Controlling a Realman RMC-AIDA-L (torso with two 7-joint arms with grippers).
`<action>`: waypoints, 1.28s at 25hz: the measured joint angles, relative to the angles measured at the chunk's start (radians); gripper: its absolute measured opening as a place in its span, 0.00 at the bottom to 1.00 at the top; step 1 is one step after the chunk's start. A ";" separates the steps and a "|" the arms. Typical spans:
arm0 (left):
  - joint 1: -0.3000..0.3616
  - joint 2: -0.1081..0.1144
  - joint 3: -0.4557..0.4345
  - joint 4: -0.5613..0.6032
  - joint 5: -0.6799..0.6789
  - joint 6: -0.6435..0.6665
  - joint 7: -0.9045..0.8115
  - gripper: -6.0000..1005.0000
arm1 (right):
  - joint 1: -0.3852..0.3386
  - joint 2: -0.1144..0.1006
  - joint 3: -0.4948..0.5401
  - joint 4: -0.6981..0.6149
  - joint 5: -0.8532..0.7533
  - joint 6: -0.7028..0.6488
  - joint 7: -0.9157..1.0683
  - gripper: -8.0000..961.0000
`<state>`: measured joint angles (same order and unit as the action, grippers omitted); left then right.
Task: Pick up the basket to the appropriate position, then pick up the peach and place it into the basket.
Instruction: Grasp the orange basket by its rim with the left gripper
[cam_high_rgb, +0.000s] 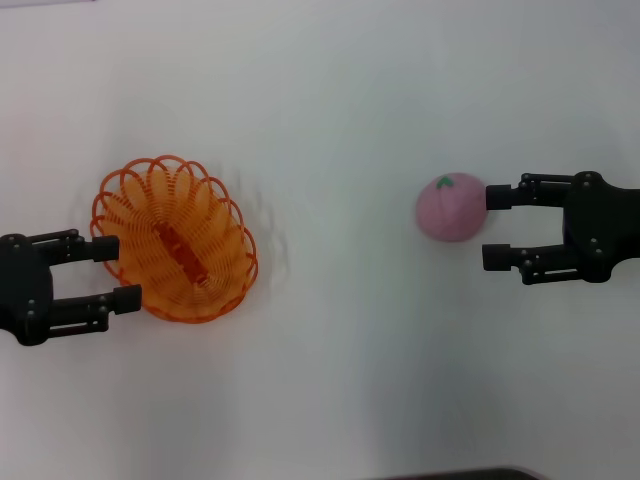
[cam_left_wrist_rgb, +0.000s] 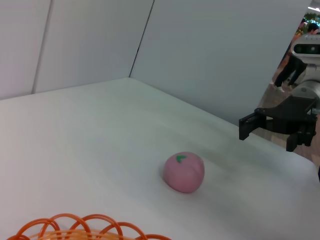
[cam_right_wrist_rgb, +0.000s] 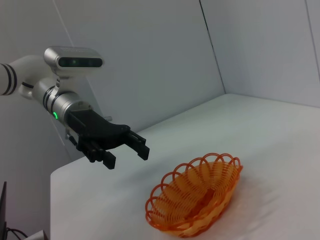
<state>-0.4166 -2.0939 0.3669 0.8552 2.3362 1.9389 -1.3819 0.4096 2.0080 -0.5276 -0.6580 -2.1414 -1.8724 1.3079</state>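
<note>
While both of our arms reach over the white bench (cam_high_rgb: 330, 380), neither holds anything. Our left gripper (cam_high_rgb: 112, 272) comes in from the left edge, its two black fingers spread apart, one above the other in the head view. The oval orange basket of looped wire (cam_high_rgb: 178, 238) sits on the left part of the bench, well away from the near and far edges, and its outer rim lies below those open fingers. From the head view we cannot tell whether the fingertips touch the wire. In the right wrist view the left gripper appears raised above the bench surface and beside the basket, not closed on it. The basket rests on its base, its scalloped rim facing up and its open weave showing a darker orange patch at the bottom.

Our right gripper (cam_high_rgb: 492, 227) comes in from the right edge, its jaws also apart. The round pink soft-looking peach (cam_high_rgb: 451, 207) with a small green leaf mark on top lies on the right part of the bench, well apart from the basket. The upper finger's tip is raised well above the level of the peach, while the lower finger points past it toward the near side. The peach rests on the bench.
</note>
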 joint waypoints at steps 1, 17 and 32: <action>0.001 0.000 0.000 0.000 0.000 0.000 0.000 0.74 | 0.000 0.000 0.000 0.000 0.000 0.001 0.000 0.89; -0.003 0.002 -0.003 0.004 0.000 0.003 0.000 0.74 | 0.000 -0.001 0.000 0.000 0.000 -0.003 0.007 0.89; -0.038 0.001 -0.015 0.001 -0.011 -0.011 -0.011 0.74 | 0.003 -0.002 0.000 0.000 0.000 0.001 0.007 0.89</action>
<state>-0.4550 -2.0932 0.3523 0.8559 2.3254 1.9282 -1.3925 0.4124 2.0064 -0.5277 -0.6580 -2.1414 -1.8716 1.3146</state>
